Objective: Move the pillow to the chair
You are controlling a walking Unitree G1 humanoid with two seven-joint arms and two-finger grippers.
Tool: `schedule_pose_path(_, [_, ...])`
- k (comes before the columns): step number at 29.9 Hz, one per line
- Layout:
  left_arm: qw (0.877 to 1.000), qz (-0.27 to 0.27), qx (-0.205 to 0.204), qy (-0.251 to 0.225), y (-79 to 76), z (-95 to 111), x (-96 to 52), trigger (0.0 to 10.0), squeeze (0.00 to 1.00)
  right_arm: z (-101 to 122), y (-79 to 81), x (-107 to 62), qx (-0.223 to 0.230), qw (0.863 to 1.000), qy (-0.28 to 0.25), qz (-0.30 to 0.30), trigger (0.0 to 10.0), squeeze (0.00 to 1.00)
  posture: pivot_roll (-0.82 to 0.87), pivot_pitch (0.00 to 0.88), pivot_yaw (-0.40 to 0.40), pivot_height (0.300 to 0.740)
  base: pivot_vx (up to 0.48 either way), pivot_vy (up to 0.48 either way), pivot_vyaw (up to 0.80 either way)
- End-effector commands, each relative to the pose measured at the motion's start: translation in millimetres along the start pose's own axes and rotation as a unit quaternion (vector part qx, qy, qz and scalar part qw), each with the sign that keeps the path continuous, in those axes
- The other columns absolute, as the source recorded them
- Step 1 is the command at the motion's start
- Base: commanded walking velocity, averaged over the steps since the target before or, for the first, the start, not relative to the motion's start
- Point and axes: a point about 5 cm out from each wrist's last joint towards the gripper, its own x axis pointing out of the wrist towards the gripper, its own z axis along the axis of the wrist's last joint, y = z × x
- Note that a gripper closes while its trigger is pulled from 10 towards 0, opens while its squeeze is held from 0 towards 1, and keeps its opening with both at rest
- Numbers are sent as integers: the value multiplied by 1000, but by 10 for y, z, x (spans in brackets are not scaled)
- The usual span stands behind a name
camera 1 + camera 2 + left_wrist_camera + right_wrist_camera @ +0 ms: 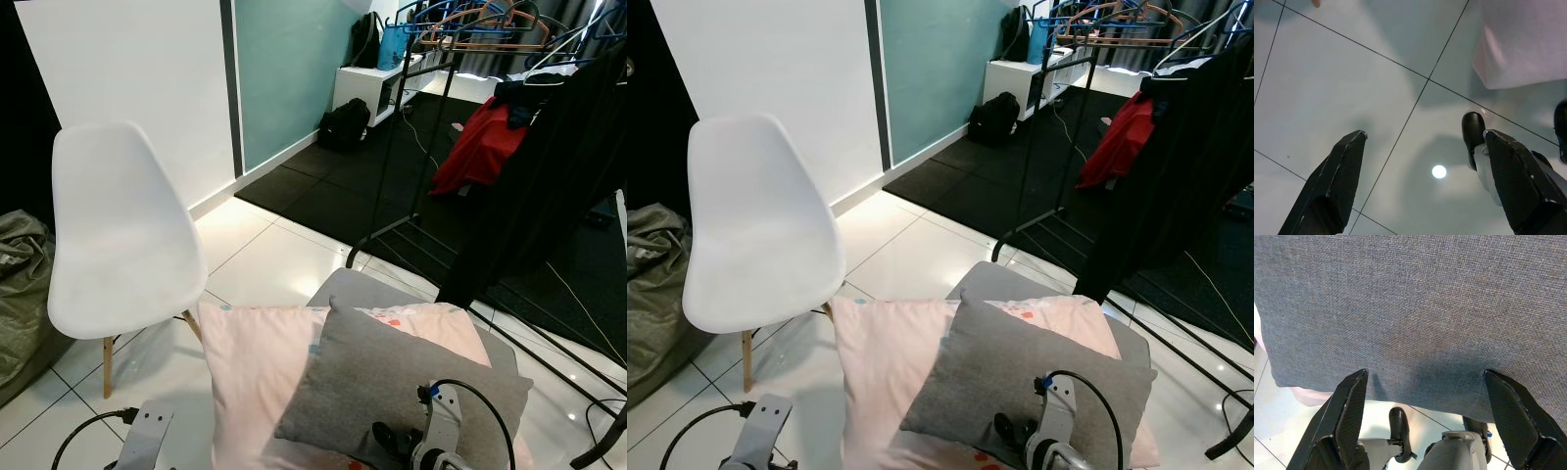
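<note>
Two pillows lie stacked on a low grey upholstered seat [364,286]: one grey woven-fabric square pillow [392,382] on top of one larger pale pink cotton pillow [257,367]. The grey pillow rests tilted, one corner pointing away from the robot toward the black metal clothes rack [431,127], so its diagonal runs roughly fore and aft. The pink pillow's long axis runs left to right beneath it, one end reaching toward the chair.

One white moulded plastic chair with wooden legs [113,235] stands on the glossy white tiled floor [265,255], to the left of the pillows and just apart from the pink one, its seat bare.

The right hand [1425,423] is over the near edge of the grey pillow, fingers [1349,416] spread wide apart and grasping nothing; the fabric lies just beyond the tips. The left hand [1422,183] hangs over the floor tiles beside the pink pillow's corner, fingers likewise spread and released.

One crumpled grey-green beanbag [20,294] sits to the left of the chair.
</note>
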Motion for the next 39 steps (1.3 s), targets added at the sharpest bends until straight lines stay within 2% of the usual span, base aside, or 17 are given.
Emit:
schedule_pose_path(1, [1000,-4,-1,10,-85,-84,-6,10000,0,-12,-34,-11,2,1000,3,-9,10000,0,-107,55,-48,733,0,0,0])
schedule_pose_path(2, [1000,-7,-1,10,-164,-79,-1,10000,0,-12,-35,-12,2,1000,3,-10,10000,0,-107,55,-48,733,0,0,0])
schedule_pose_path(5, [1000,-10,-1,10,-230,-68,2,10000,0,-15,-39,-13,3,1000,3,-13,10000,0,-108,51,-47,733,0,0,0])
schedule_pose_path(7, [1000,-14,-1,9,-335,-35,8,10000,0,-32,-28,-11,36,999,-3,-10,10000,0,-105,51,-46,729,0,0,0])
schedule_pose_path(9, [1000,-14,-1,9,-335,-35,8,10000,0,-32,-28,-11,36,999,-3,-10,10000,0,-105,51,-46,729,0,0,0])
schedule_pose_path(10, [1000,-16,-1,7,-381,-7,11,10000,0,-38,-12,-9,73,997,-16,-5,10000,0,-104,50,-44,724,0,0,0])
schedule_pose_path(11, [1000,-18,-1,4,-414,28,15,10000,0,315,-42,6,98,994,-56,-1,10000,0,-105,47,-41,719,0,0,0])
schedule_pose_path(12, [1000,-18,-1,4,-414,28,15,10000,0,315,-42,6,98,994,-56,-1,10000,0,-105,47,-41,719,0,0,0])
schedule_pose_path(14, [1000,-19,0,1,-436,66,19,10000,0,808,-77,-24,121,986,-113,0,10000,0,-110,47,-38,709,0,0,0])
schedule_pose_path(15, [1000,-19,0,1,-436,66,19,10000,0,808,-77,-24,121,986,-113,0,10000,0,-110,47,-38,709,0,0,0])
schedule_pose_path(17, [1000,-17,0,1,-388,21,13,10000,0,1036,-163,-82,113,983,-145,-25,10000,0,-108,44,-40,699,0,0,0])
schedule_pose_path(18, [1000,-17,0,1,-388,21,13,10000,0,1036,-163,-82,113,983,-145,-25,10000,0,-108,44,-40,699,0,0,0])
schedule_pose_path(21, [1000,-10,-6,-4,-286,-70,-3,10000,0,1260,-266,-162,97,977,-177,-62,10000,0,-111,42,-41,684,0,0,0])
schedule_pose_path(24, [1000,-2,-16,-8,-237,-83,-8,10000,0,1303,-271,-168,75,980,-168,-79,10000,0,-111,44,-43,669,0,0,0])
schedule_pose_path(29, [1000,1,-18,-13,-237,-30,1,10000,0,1275,-246,-147,65,983,-152,-82,10000,0,-109,50,-44,654,0,0,0])
schedule_pose_path(34, [1000,-2,-17,-20,-299,72,15,10000,0,1290,-325,-181,79,978,-158,-113,10000,0,-113,61,-42,629,0,0,0])
schedule_pose_path(39, [1000,-2,-19,-23,-306,85,16,10000,0,1320,-320,-189,88,978,-160,-97,10000,0,-117,67,-45,609,0,0,0])
